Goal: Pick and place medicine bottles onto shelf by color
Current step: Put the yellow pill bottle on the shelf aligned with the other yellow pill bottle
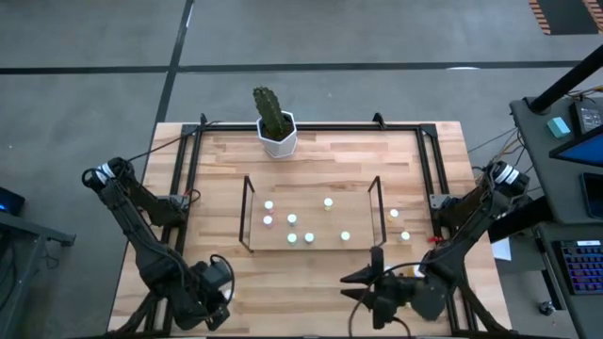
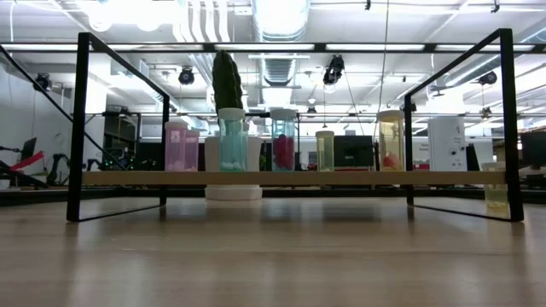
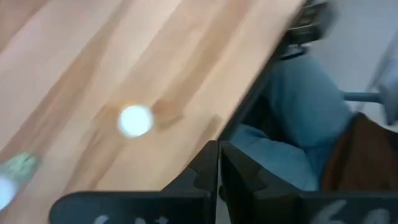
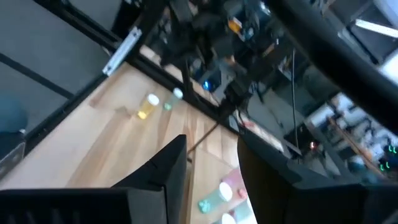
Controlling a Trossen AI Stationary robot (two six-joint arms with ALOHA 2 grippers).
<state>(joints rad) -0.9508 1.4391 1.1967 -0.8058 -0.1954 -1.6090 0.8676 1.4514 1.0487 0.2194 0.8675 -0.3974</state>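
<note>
Workshop floor behind; butcher-block wood table edged by a black frame, seen from above. Low wire-framed shelf w/ light wood base sits mid-table. Two dark arms move at the near edge: left gripper, fingers together, empty; right gripper, fingers apart, empty. White hexagonal pot w/ green cactus stands at the far edge, behind the shelf. Small white-capped medicine bottles: seven caps show on the shelf; at table level they read pinkish, bluish-green and yellowish. Two more bottles stand just outside the shelf's right end, touching nothing. Judgement: task well along; these two and others near the grippers apparently remain to be placed, though colour grouping can't be confirmed.
</note>
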